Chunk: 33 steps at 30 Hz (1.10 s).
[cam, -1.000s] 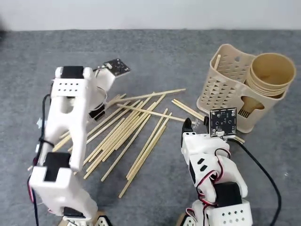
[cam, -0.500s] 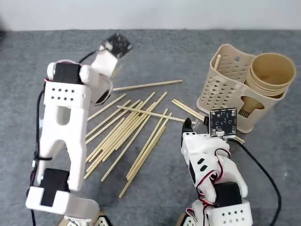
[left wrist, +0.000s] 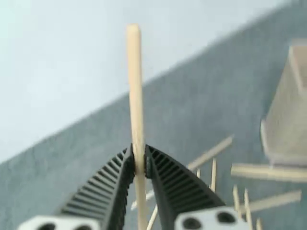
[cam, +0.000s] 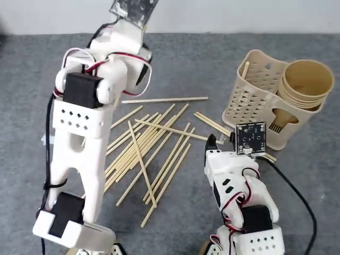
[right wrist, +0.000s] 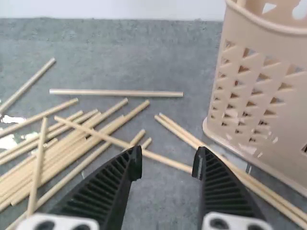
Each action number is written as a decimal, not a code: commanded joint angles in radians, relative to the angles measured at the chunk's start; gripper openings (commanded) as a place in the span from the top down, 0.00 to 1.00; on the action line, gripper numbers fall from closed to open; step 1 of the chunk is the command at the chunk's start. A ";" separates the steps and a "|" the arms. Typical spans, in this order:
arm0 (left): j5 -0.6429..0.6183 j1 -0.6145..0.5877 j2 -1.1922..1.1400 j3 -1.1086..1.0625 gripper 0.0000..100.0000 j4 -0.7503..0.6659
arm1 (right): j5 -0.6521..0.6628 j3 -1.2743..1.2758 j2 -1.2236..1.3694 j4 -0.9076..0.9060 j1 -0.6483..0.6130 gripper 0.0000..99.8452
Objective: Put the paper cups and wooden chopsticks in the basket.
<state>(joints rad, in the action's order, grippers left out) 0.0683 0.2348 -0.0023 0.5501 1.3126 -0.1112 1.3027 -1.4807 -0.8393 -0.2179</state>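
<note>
My left hand (left wrist: 138,160) is clamped on a single wooden chopstick (left wrist: 135,81), which runs straight out past the fingertips. In the high view that arm is raised toward 11 o'clock over the desk (cam: 212,58).

My right hand (right wrist: 165,163) sits low at about 5 o'clock, its fingers spread with nothing between them. It is near the basket (cam: 254,101), off its 7 o'clock corner.

The basket stands at 2 o'clock. The stacked paper cups (cam: 307,85) sit in its 3 o'clock compartment, and a slanted chopstick (cam: 245,69) pokes out of its 9 o'clock compartment.

The loose chopsticks (cam: 151,146) lie scattered across the middle of the desk. A few run right beside the basket's base.
</note>
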 commanded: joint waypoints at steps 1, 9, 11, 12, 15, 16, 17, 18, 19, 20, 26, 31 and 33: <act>-0.140 0.020 0.044 0.044 0.99 -0.161 | -0.003 -0.005 -0.016 0.012 -0.007 0.81; -0.295 0.146 0.044 -0.035 0.98 -0.473 | -0.003 0.011 -0.016 0.013 -0.010 0.81; -0.298 0.178 0.044 -0.082 0.98 -0.543 | -0.003 0.011 -0.016 0.013 -0.010 0.81; -0.299 0.190 0.044 -0.105 0.98 -0.578 | -0.003 0.011 -0.016 0.013 -0.010 0.82; -0.328 0.216 0.044 -0.154 0.98 -0.674 | 0.011 0.011 -0.016 0.019 -0.022 0.86; -0.358 0.224 0.044 -0.165 0.98 -0.700 | 0.037 0.011 -0.016 0.019 -0.031 0.88; -0.388 0.233 0.044 -0.174 0.98 -0.726 | 0.064 0.011 -0.016 0.019 -0.042 0.89; -0.413 0.242 0.044 -0.183 0.98 -0.747 | 0.086 0.011 -0.016 0.018 -0.053 0.91; -0.433 0.252 0.044 -0.189 0.98 -0.769 | 0.103 0.011 -0.016 0.016 -0.061 0.92; -0.443 0.261 0.044 -0.197 0.98 -0.787 | 0.114 0.011 -0.016 0.016 -0.065 0.92; -0.450 0.321 0.044 -0.286 0.98 -0.933 | 0.117 0.012 -0.016 0.015 -0.062 0.93; -0.450 0.359 0.043 -0.394 0.98 -1.105 | 0.117 0.012 -0.016 0.013 -0.064 0.93; -0.450 0.371 0.043 -0.430 0.98 -1.168 | 0.117 0.012 -0.016 0.013 -0.067 0.93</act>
<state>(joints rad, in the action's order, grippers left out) -0.3690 0.5861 -0.0023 0.1389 0.2447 -0.0084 1.3226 -1.4807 -0.8393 -0.2777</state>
